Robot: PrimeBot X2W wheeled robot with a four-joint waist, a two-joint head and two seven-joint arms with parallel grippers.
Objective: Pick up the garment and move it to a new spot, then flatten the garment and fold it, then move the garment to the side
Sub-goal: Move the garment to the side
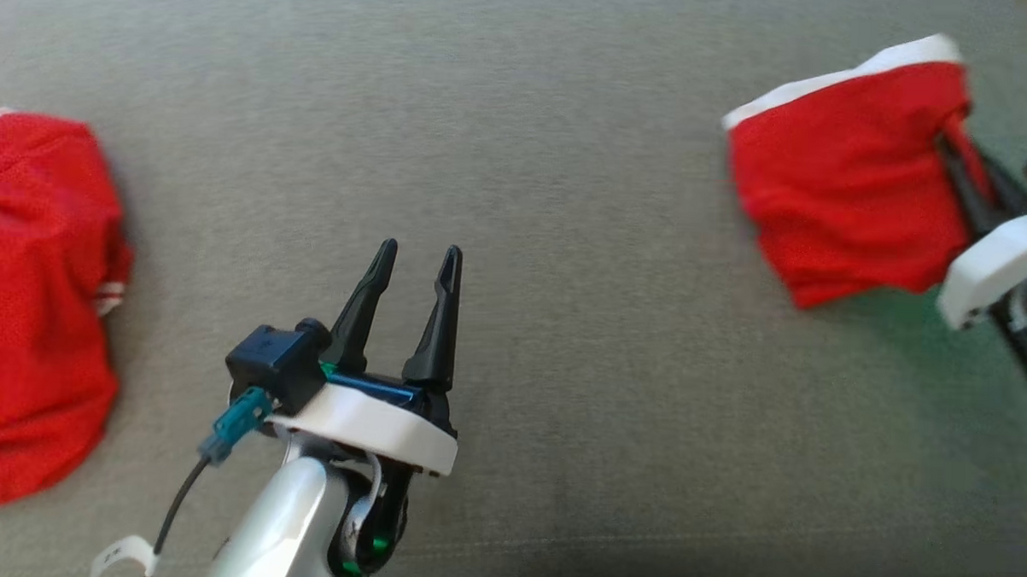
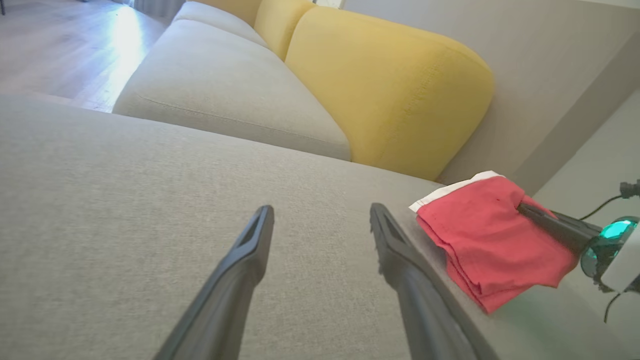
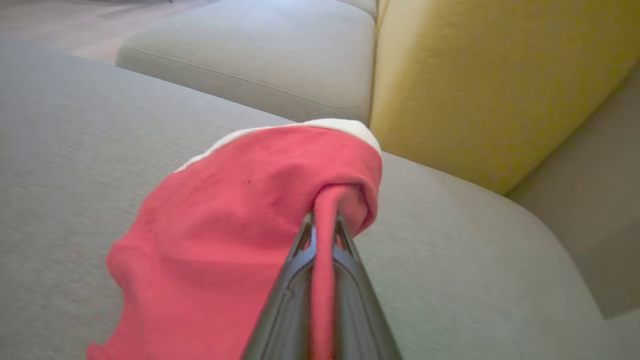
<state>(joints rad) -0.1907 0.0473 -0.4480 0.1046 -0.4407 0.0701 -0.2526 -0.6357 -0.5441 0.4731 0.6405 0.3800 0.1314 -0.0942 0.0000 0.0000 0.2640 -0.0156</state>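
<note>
A folded red garment with a white band [image 1: 842, 172] lies on the grey cushion at the far right. My right gripper [image 1: 954, 150] is shut on the garment's right edge. In the right wrist view the red cloth [image 3: 240, 215] is pinched between the two fingers [image 3: 345, 280]. The left wrist view has the same garment [image 2: 490, 240] at its right, with the right gripper [image 2: 525, 210] on it. My left gripper [image 1: 416, 264] stands open over bare cushion at the lower middle, holding nothing; its fingers [image 2: 245, 260] are spread wide.
A second red garment [image 1: 35, 297] lies bunched at the left edge of the grey cushion [image 1: 566, 239]. Yellow back cushions [image 2: 390, 90] and another grey seat [image 2: 225, 85] stand beyond. Wooden floor [image 2: 60, 50] lies past the sofa.
</note>
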